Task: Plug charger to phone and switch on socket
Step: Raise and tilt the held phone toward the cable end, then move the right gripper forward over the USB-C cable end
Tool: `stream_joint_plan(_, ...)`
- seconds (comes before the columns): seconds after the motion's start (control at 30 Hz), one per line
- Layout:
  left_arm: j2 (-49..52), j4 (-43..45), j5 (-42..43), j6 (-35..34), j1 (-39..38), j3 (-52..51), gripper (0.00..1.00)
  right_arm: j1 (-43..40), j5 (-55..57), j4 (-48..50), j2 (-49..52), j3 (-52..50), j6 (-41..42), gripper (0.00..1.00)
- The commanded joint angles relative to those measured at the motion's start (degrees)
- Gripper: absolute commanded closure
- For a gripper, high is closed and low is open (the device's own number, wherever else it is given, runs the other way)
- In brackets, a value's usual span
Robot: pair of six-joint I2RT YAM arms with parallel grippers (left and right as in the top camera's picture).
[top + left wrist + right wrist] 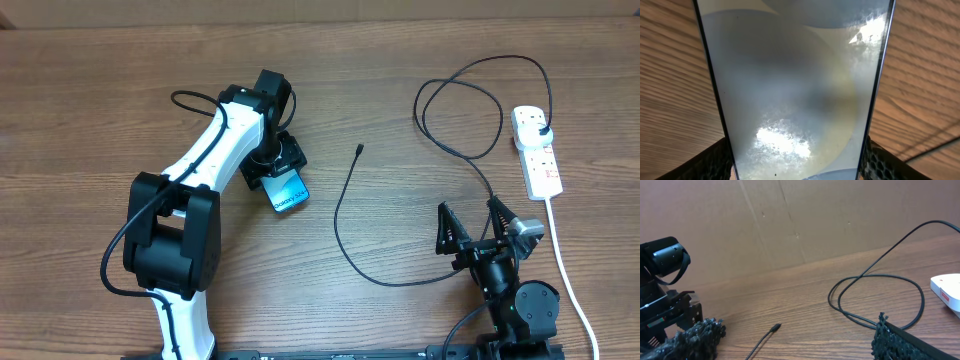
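Left tool point(283, 172) clamps phone point(290, 194); hold level. Right tool point(470, 226) wide, empty: pinch charger point(340, 225) just behind tip point(358, 150), line up with phone port.

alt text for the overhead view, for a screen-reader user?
The left gripper holds the lit phone at a wooden table. The black charger cable lies loose mid-table, its connector tip apart from the phone, its plug in the white socket by the right arm. The right gripper is open and empty.
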Motion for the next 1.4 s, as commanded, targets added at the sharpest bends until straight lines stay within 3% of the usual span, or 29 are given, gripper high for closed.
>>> stream_joint_plan(0.0,0.09,-0.04,-4.9,-0.61,-0.13,1.57,0.55,0.39,0.35,0.24,-0.48,-0.59,-0.02,0.0)
stream_joint_plan(0.17,0.07,-2.73,-4.68,-0.31,0.24,4.17,0.57,0.39,0.35,0.24,-0.48,-0.59,-0.02,0.0)
stream_joint_plan(0.63,0.07,-22.84,-4.7,1.84,0.66,28.85,0.55,0.39,0.35,0.24,-0.48,-0.59,-0.02,0.0)
stream_joint_plan(1.17,0.09,-22.71,2.1,0.61,5.7,29.42,0.55,0.42,-0.15,0.24,-0.48,-0.59,0.17,0.0)
stream_joint_plan(1.37,0.09,-23.98,8.22,-0.59,9.57,29.42,0.56,0.39,-8.26,0.76,-0.31,-0.55,13.14,0.0)
